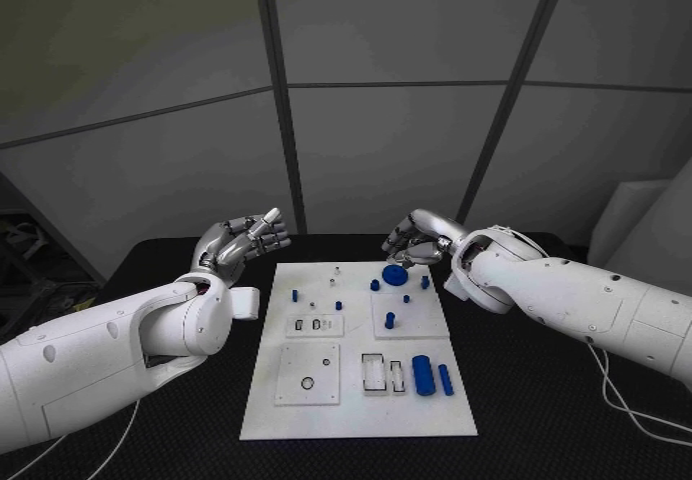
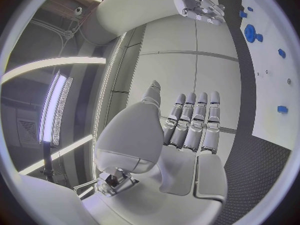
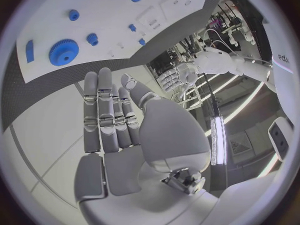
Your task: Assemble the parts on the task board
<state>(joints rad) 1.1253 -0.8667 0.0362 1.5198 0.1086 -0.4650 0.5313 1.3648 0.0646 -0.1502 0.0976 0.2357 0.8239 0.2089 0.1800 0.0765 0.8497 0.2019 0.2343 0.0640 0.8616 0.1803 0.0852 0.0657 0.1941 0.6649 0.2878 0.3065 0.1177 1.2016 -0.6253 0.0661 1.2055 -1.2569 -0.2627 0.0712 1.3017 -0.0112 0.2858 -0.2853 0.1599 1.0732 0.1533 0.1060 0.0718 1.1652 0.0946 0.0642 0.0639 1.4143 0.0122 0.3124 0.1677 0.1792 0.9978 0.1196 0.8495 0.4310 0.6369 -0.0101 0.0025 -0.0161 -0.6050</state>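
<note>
Left hand (image 1: 242, 243) is raised off the worktop (image 1: 534, 400) beside the task board (image 1: 361, 400), fingers partly bent and close together, holding nothing. Right hand (image 1: 418, 240) hovers over the board's far edge, also empty and partly curled. Blue parts (image 1: 423, 374) sit on the board, gear (image 1: 394, 272) near the right hand.

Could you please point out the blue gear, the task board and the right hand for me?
blue gear (image 1: 394, 272), head view, its round top.
task board (image 1: 361, 415), head view, bare near part.
right hand (image 1: 415, 240), head view, the hand's middle.
</note>
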